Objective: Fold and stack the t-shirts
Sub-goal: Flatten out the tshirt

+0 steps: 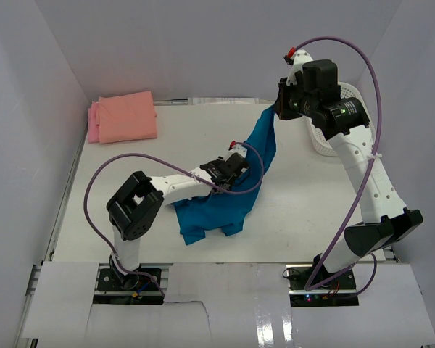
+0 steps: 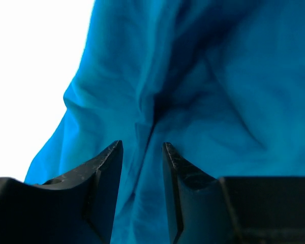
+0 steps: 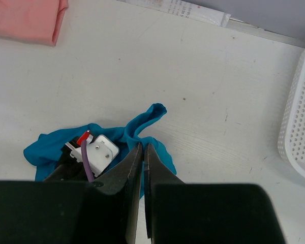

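On the desk [image 1: 167, 138] the blue shirt [image 1: 264, 141] is being opened out for folding, I judge: one end hangs high near the far right corner, the rest is heaped by the middle of the front edge. A folded orange shirt [image 1: 128, 116] waits at the far left corner. The right gripper [image 1: 281, 107] is clamped on the raised cloth. The left gripper [image 2: 142, 147], jaws half apart, straddles a fold and must pinch it next.

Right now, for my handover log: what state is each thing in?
teal t-shirt: unfolded, one end lifted, rest on table.
pink t-shirt: folded, underneath.
salmon t-shirt: folded, on pink t-shirt.
right gripper: shut on teal t-shirt.
left gripper: open, teal cloth between jaws.
basket: upright.
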`<move>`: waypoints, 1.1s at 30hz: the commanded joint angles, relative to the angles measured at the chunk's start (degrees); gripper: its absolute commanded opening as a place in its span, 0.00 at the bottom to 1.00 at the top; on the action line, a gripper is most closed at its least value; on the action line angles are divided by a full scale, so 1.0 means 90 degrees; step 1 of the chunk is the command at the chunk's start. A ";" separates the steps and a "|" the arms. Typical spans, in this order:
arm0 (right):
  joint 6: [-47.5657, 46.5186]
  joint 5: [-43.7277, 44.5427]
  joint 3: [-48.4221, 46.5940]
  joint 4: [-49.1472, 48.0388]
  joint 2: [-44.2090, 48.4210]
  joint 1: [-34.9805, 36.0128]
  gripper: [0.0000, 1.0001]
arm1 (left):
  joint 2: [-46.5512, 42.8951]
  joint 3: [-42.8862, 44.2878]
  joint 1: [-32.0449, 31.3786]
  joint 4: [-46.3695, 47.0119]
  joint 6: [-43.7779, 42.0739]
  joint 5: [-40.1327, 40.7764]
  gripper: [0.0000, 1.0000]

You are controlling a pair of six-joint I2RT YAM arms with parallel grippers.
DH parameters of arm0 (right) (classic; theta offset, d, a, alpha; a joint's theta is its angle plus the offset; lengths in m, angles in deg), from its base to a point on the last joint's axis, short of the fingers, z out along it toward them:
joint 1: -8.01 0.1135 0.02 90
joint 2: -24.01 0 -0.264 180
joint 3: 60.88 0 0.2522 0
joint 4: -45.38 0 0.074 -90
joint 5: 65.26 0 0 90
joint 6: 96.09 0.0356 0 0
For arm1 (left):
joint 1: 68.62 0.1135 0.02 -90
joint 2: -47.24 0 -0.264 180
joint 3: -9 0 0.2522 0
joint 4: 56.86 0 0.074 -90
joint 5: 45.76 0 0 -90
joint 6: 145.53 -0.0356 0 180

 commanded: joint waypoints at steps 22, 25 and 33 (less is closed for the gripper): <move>-0.0047 -0.0092 -0.0017 -0.0289 0.0064 -0.0039 0.08 | 0.0385 0.0475 0.0517 0.0419 -0.0056 -0.0417 0.21; -0.0047 -0.0072 -0.0075 -0.0289 0.0055 -0.0049 0.08 | 0.0307 0.0562 0.0576 0.0225 -0.0007 -0.0505 0.04; -0.0066 -0.0150 -0.0105 -0.0337 -0.0141 -0.0224 0.08 | -0.0405 0.2015 0.1053 -0.1571 0.0218 -0.1500 0.00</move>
